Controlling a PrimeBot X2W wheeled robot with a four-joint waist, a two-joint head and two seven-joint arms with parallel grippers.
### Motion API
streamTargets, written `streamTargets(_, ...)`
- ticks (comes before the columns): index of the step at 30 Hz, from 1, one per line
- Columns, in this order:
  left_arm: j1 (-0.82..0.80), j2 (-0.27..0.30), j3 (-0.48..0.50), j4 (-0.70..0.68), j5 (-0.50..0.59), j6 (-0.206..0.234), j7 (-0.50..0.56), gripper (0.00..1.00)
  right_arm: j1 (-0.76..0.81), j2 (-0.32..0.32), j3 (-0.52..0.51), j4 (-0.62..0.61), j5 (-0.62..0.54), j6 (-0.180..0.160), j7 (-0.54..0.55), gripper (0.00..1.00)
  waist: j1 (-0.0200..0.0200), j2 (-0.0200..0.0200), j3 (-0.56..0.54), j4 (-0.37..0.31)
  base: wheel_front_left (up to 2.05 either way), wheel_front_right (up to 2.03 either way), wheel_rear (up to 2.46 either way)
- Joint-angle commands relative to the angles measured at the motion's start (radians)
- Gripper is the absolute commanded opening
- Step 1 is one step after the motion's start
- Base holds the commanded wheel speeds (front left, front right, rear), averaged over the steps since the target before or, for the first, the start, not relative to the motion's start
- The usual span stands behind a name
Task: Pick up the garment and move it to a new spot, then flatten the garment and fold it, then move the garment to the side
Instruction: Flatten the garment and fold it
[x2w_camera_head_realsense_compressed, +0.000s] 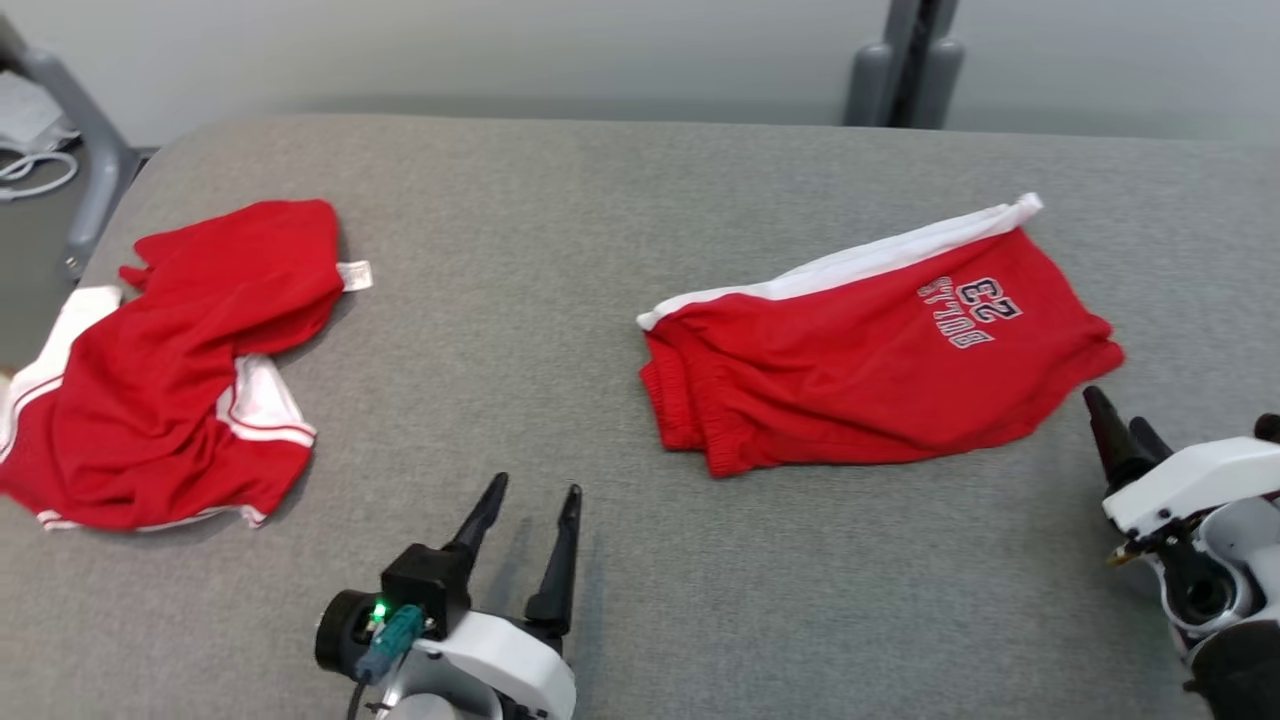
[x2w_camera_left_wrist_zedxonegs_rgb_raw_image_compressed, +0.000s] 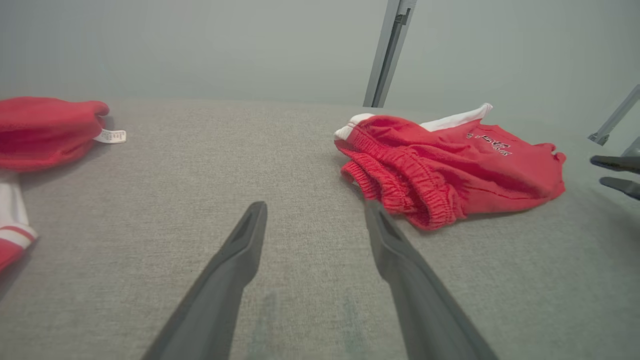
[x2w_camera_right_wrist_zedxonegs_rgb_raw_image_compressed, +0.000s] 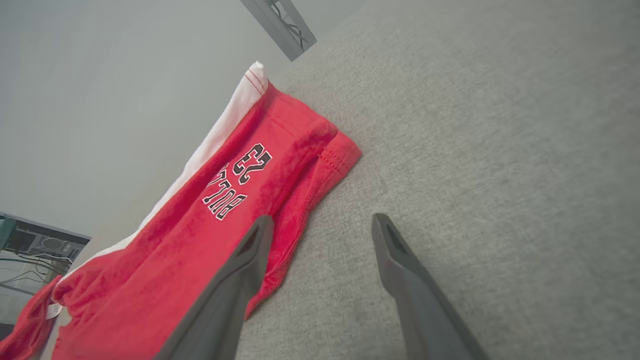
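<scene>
Well, out to the left of the left gripper (x2w_camera_head_realsense_compressed: 535, 487), and a little ahead of its fingertips, a crumpled red garment (x2w_camera_head_realsense_compressed: 170, 370) with white trim lies bunched on the grey padded table (x2w_camera_head_realsense_compressed: 600, 180). A small white label (x2w_camera_head_realsense_compressed: 355, 275) sticks out of the side nearest that gripper. In the left wrist view the same heap (x2w_camera_left_wrist_zedxonegs_rgb_raw_image_compressed: 45, 130) and its label (x2w_camera_left_wrist_zedxonegs_rgb_raw_image_compressed: 111, 135) sit off the left finger's side, well apart from it.

The left gripper (x2w_camera_left_wrist_zedxonegs_rgb_raw_image_compressed: 315, 207) stands low over bare fabric with its two dark fingers spread wide and nothing between them.

Ahead and to the right of it lie the red shorts (x2w_camera_head_realsense_compressed: 870, 350), folded flat, with the gathered waistband (x2w_camera_left_wrist_zedxonegs_rgb_raw_image_compressed: 400, 175) turned towards this gripper and close beyond its right fingertip. A white side stripe (x2w_camera_head_realsense_compressed: 850, 262) runs along the edge farthest from both grippers, and the black number print (x2w_camera_head_realsense_compressed: 985, 300) sits towards the right gripper's end.

The right gripper (x2w_camera_head_realsense_compressed: 1115, 408) is just beside the shorts' leg hem, at their near right corner. Its fingers are also parted and empty. In its own wrist view the gripper (x2w_camera_right_wrist_zedxonegs_rgb_raw_image_compressed: 322, 219) straddles that hem: the shorts (x2w_camera_right_wrist_zedxonegs_rgb_raw_image_compressed: 200, 240) lie under and beyond one finger, while the other is over bare table. Whether the finger touches the cloth cannot be told. From the left wrist, the right gripper (x2w_camera_left_wrist_zedxonegs_rgb_raw_image_compressed: 597, 170) shows past the shorts' far end.
</scene>
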Motion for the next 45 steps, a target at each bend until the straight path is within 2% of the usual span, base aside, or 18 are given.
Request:
streamTargets(1, -0.018, 0.004, -0.010, -0.002, 0.002, -0.005, -0.004, 1.00, -0.015, -0.009, -0.011, 0.005, 0.029, 0.000, 0.018, 1.00, 0.0000, 0.0000, 0.022, 0.031, 0.00, 0.00, 0.00)
streamTargets(5, -0.024, 0.002, -0.058, -0.005, -0.011, 0.011, -0.004, 1.00, -0.043, -0.028, -0.041, 0.029, 0.109, 0.000, 0.069, 1.00, 0.0000, 0.0000, 0.046, 0.073, 0.00, 0.00, 0.00)
streamTargets(13, -0.045, 0.002, -0.087, -0.013, -0.020, 0.022, -0.004, 1.00, -0.081, -0.037, -0.063, 0.092, 0.187, 0.000, 0.129, 1.00, 0.0000, 0.0000, 0.080, 0.111, 0.00, 0.00, 0.00)
streamTargets(27, -0.070, 0.002, -0.118, -0.042, -0.058, 0.048, -0.004, 1.00, -0.145, -0.037, -0.034, 0.151, 0.207, 0.000, 0.152, 1.00, 0.0000, 0.0000, 0.113, 0.150, 0.00, 0.00, 0.00)
streamTargets(28, -0.069, 0.002, -0.119, -0.043, -0.059, 0.051, -0.004, 1.00, -0.147, -0.037, -0.028, 0.152, 0.205, 0.000, 0.152, 0.83, 0.0000, 0.0000, 0.113, 0.151, 0.00, 0.00, 0.00)
streamTargets(29, -0.069, 0.002, -0.119, -0.043, -0.057, 0.052, -0.004, 1.00, -0.148, -0.039, -0.022, 0.150, 0.201, 0.000, 0.147, 0.31, 0.0000, 0.0000, 0.113, 0.153, 0.00, 0.00, 0.00)
streamTargets(30, -0.070, 0.002, -0.118, -0.044, -0.059, 0.054, -0.004, 1.00, -0.148, -0.040, -0.016, 0.147, 0.198, 0.000, 0.144, 0.00, 0.0000, 0.0000, 0.113, 0.153, 0.00, 0.00, 0.00)
streamTargets(37, -0.063, 0.002, -0.109, -0.046, -0.061, 0.056, -0.004, 1.00, -0.133, -0.045, 0.006, 0.132, 0.202, 0.000, 0.098, 0.00, 0.0000, 0.0000, 0.103, 0.142, 0.00, 0.00, 0.00)
streamTargets(45, -0.056, 0.002, -0.091, -0.042, -0.048, 0.050, -0.004, 1.00, -0.092, -0.046, -0.019, 0.094, 0.259, 0.000, 0.009, 0.00, 0.0000, 0.0000, 0.077, 0.093, 0.00, 0.00, 0.00)
